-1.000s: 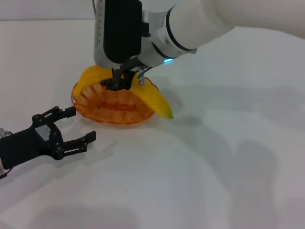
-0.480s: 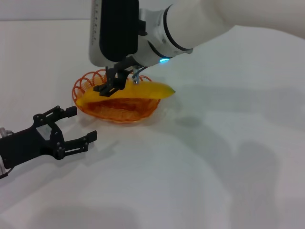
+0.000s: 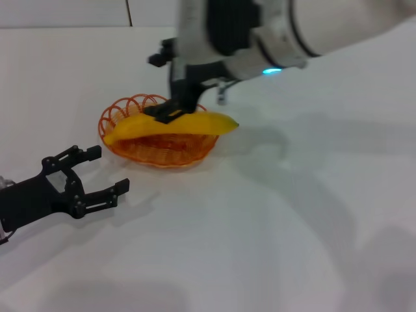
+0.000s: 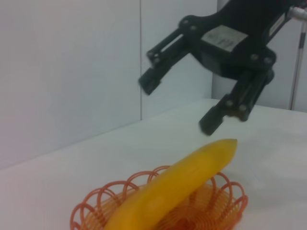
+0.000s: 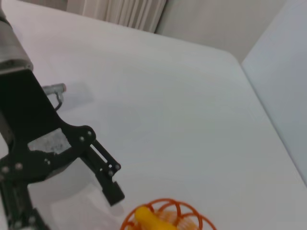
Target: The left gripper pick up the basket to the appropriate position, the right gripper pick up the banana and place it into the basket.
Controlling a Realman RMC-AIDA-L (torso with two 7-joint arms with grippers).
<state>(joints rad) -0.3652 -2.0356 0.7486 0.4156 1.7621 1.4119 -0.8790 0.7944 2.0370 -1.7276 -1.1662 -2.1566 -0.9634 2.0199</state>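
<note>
The orange wire basket (image 3: 133, 107) stands on the white table, left of centre. The yellow banana (image 3: 195, 123) lies across it, its dark tip sticking out over the right rim. In the left wrist view the banana (image 4: 177, 184) rests on the basket (image 4: 91, 211). My right gripper (image 3: 158, 90) is open and empty just above the banana; it shows spread wide in the left wrist view (image 4: 178, 106). My left gripper (image 3: 109, 170) is open and empty low at the front left, a short gap from the basket. The right wrist view shows the basket (image 5: 184, 215) at its lower edge.
The white table (image 3: 273, 234) stretches bare to the front and right. A light wall stands beyond its far edge (image 3: 65, 13). The right arm's white body (image 3: 325, 26) hangs over the back right.
The right gripper has let go of the banana, opened and lifted off to the right. The banana went from tilted over the rim to lying across the basket. The left gripper stayed still.
</note>
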